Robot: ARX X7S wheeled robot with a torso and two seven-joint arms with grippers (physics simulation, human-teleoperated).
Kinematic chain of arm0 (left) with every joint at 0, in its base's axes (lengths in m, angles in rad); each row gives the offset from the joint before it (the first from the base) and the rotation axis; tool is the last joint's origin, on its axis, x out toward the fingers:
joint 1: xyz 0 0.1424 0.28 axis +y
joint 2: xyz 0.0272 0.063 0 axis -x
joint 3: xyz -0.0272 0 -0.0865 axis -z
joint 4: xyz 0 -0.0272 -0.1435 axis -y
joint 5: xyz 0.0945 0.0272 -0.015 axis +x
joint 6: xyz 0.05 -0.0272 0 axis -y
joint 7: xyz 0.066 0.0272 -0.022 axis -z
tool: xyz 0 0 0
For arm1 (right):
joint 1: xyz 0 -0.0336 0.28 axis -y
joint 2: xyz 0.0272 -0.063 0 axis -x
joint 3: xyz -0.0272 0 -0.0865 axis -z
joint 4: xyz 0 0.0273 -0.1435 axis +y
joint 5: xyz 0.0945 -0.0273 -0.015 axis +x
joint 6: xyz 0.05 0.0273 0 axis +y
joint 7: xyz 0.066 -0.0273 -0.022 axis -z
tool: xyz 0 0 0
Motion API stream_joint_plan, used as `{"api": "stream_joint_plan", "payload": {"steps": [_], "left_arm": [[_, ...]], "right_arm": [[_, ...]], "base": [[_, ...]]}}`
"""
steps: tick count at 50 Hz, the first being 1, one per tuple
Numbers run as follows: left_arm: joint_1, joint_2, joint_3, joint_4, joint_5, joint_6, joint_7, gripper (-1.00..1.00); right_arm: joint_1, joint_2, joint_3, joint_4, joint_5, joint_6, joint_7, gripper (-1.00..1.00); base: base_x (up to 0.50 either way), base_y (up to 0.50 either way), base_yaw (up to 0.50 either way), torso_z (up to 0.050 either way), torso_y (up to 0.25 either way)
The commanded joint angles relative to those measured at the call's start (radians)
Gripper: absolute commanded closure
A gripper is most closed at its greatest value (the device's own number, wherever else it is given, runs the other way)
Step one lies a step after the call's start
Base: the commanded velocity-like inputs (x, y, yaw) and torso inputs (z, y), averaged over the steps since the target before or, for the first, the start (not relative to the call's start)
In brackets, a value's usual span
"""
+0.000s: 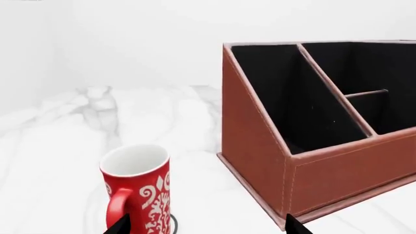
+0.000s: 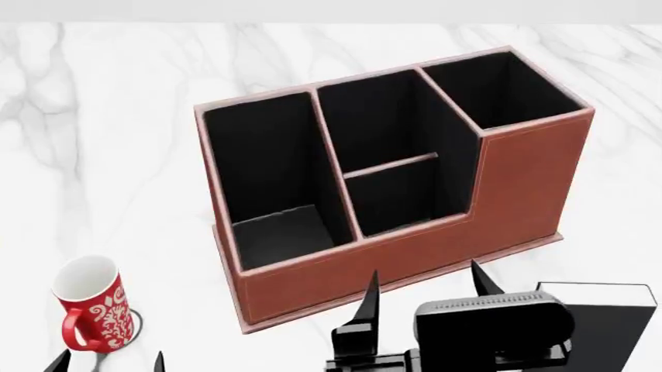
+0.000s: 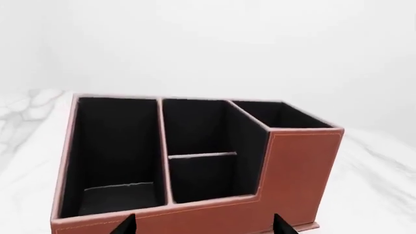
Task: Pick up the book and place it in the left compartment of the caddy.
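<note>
The caddy (image 2: 522,182) is a reddish-brown box with black lining in the middle of the marble table. Its left compartment (image 2: 263,155) is long and empty. The black book (image 2: 615,325) stands upright at the bottom right of the head view, partly hidden by my right wrist. My right gripper (image 2: 427,291) is open and empty, just in front of the caddy's front wall and left of the book. The right wrist view faces the caddy (image 3: 299,170) between open fingertips (image 3: 126,225). My left gripper (image 2: 104,363) is open and empty by the red mug.
A red patterned mug (image 2: 91,310) with a white inside stands left of the caddy's front; in the left wrist view the mug (image 1: 140,190) is beside one fingertip and the caddy's corner (image 1: 286,195) near the other. White marble table (image 2: 93,155) all round.
</note>
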Motion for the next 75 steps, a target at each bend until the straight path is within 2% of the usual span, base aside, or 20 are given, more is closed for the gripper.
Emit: {"api": "stream_joint_plan", "payload": {"steps": [1,8,18,43,66,75], "left_arm": [[-0.001,-0.013,0.017,-0.005,-0.009,0.01,-0.018,-1.0],[-0.002,-0.021,0.026,-0.005,-0.018,0.01,-0.027,-1.0],[-0.001,-0.031,0.041,-0.008,-0.024,0.015,-0.04,-1.0],[-0.002,-0.052,0.069,-0.005,-0.041,0.019,-0.062,-1.0],[-0.004,-0.066,0.088,-0.011,-0.052,0.027,-0.081,-1.0],[-0.003,-0.071,0.095,-0.009,-0.056,0.028,-0.088,-1.0]], "right_arm": [[0.033,0.022,-0.02,-0.044,-0.004,0.07,0.012,-1.0],[0.033,0.021,-0.009,-0.037,0.019,0.065,0.005,-1.0],[0.033,0.024,-0.01,-0.034,0.026,0.058,0.012,-1.0],[0.045,0.029,-0.033,-0.023,0.044,0.06,0.022,-1.0],[0.045,0.039,-0.06,-0.015,0.042,0.054,0.042,-1.0],[0.049,0.042,-0.067,-0.005,0.037,0.049,0.056,-1.0]], "base": [[0.0,0.0,0.0,0.0,0.0],[0.0,0.0,0.0,0.0,0.0],[0.0,-0.45,0.0,0.0,0.0],[0.0,-0.03,0.0,0.0,0.0],[0.49,0.0,0.0,0.0,0.0],[0.03,0.0,0.0,0.0,0.002]]}}
